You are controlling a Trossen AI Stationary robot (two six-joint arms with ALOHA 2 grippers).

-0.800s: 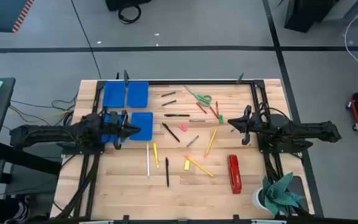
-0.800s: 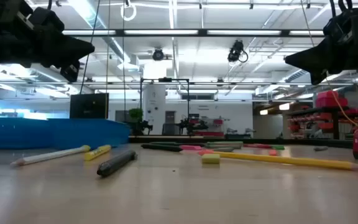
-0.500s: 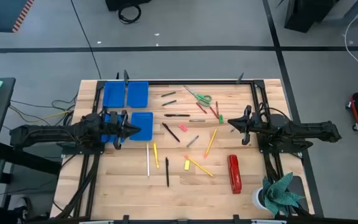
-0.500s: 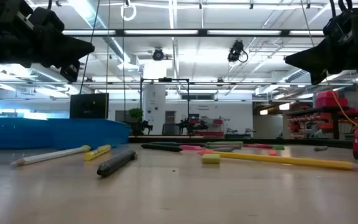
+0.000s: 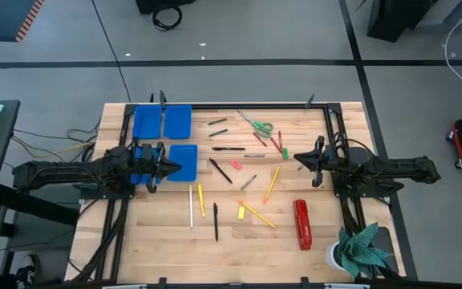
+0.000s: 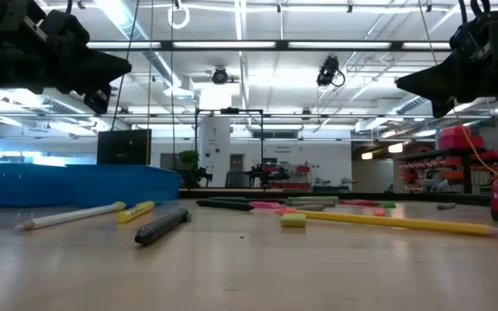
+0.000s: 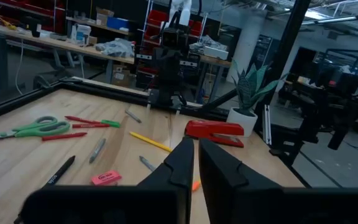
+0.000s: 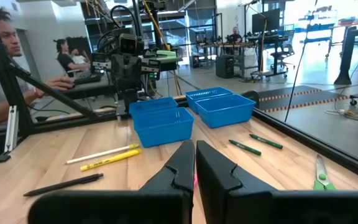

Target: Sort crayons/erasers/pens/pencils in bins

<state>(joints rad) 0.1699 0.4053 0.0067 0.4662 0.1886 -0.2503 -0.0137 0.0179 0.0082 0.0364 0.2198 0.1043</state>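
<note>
Four blue bins sit at the far left: two [image 5: 150, 122] [image 5: 177, 120] side by side, one [image 5: 184, 160] nearer, one [image 5: 144, 154] partly under my left arm. Pens [image 5: 228, 148] [image 5: 215, 221], pencils [image 5: 191, 205] [image 5: 272, 183] [image 5: 257, 214], a pink eraser [image 5: 236, 165], a yellow eraser [image 5: 241, 213] and red and green crayons [image 5: 279, 144] lie scattered flat on the table's middle. My left gripper [image 5: 175, 167] hovers shut over the nearer bins, holding nothing. My right gripper [image 5: 297, 158] hovers shut at the right, facing it, also holding nothing.
Green-handled scissors [image 5: 257, 124] lie at the far middle. A red stapler [image 5: 301, 224] lies near right, and a potted plant [image 5: 359, 249] stands at the near right corner. Black frame rails [image 5: 239, 104] run round the table. People [image 8: 5, 56] sit beyond its left side.
</note>
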